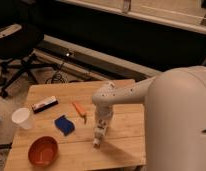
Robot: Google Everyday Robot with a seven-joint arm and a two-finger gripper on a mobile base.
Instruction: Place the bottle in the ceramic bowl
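Tool (pixel 100 131) points down mid-bench (pixel 123 145), bottle (pixel 97 142) right at its tip; cannot tell grip state. Ceramic bowl (pixel 43 151) well apart, front-left.

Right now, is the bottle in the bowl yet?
Not yet. Reaching looks done: the gripper is down right at the bottle, working on picking it up. The bowl sits empty, apart from them. Lifting the bottle and carrying it over are left.

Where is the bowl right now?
Camera view: the bowl sits at the table's front-left corner, by the cup and sponge; the gripper is mid-table, to its right.
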